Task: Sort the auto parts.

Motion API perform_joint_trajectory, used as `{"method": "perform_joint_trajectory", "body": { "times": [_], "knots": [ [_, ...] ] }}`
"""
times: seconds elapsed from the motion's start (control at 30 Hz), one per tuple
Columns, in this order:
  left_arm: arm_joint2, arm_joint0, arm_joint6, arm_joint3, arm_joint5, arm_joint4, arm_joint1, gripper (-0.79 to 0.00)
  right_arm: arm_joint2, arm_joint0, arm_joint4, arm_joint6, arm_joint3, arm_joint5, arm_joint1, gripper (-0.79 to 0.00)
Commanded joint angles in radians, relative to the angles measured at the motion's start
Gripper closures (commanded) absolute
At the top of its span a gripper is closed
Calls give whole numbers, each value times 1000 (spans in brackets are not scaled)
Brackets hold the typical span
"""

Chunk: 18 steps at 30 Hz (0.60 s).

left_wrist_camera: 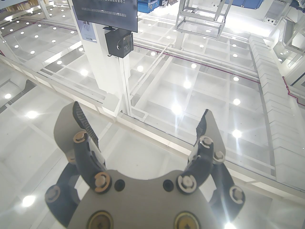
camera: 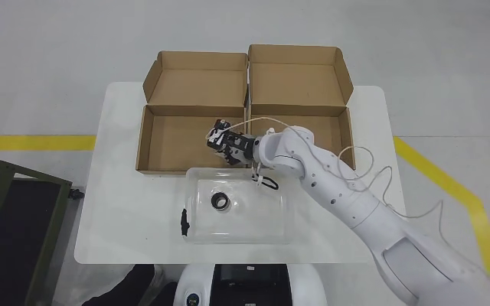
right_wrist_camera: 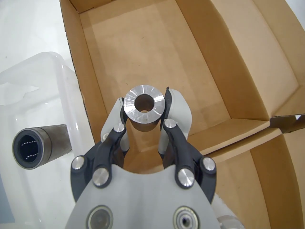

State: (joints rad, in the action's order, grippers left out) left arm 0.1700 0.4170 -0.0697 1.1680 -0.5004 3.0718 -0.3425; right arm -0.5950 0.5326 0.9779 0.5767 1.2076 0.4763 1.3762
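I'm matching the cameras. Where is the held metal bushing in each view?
Right wrist view: metal bushing at centre, clamped between the fingers of the right gripper, above the left cardboard box.
Top view: at that gripper's tip, above the same box.
Left wrist view: faces the ceiling.
Shared landmark: that box.
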Motion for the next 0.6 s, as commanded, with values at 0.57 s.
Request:
{"method": "perform_joint_trajectory", "body": {
  "times": [0.57],
  "knots": [
    [0,0,0,0,0,0,0,-785,18,-41,-17,33,-113,24,53,-280]
  ]
}}
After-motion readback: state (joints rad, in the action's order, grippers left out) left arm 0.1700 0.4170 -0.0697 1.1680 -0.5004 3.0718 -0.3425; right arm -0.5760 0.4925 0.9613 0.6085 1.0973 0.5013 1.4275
